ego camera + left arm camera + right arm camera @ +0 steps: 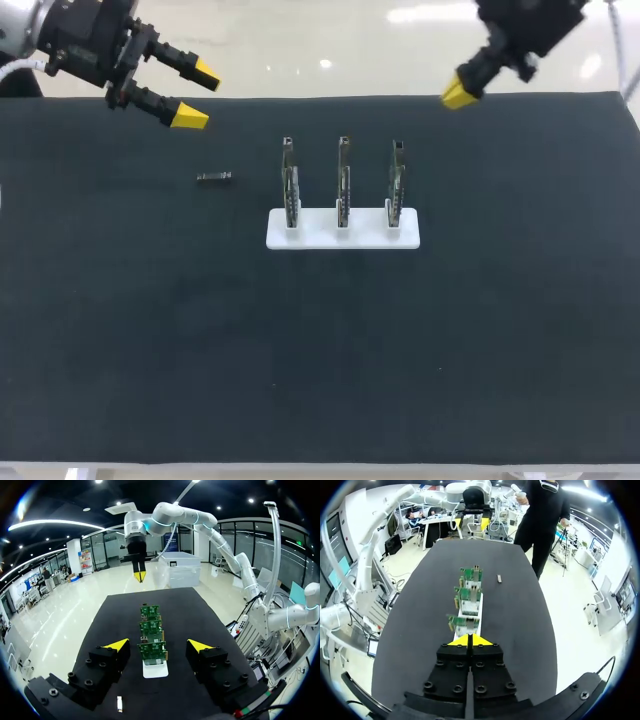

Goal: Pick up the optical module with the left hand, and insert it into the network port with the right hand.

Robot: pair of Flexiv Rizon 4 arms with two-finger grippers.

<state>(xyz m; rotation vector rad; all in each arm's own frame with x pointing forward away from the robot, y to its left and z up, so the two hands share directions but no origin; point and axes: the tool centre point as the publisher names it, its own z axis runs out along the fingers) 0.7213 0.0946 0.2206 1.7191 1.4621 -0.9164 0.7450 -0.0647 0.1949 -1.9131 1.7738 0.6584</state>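
Evidently pickup hasn't begun: the optical module [214, 177] lies on the tabletop [150, 330] beside the port rack [343, 228], on the left arm's side. Left pincer [197, 95] hovers wide, apart from it, and must descend over it; right pincer [460, 93] is pinched together, empty

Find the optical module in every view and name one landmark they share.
Head view: optical module left of the white board holder, apart.
Left wrist view: optical module under the left gripper, short of the holder.
Right wrist view: optical module ahead of the right gripper, beside the holder's farthest board.
Shared landmark: the white board holder.
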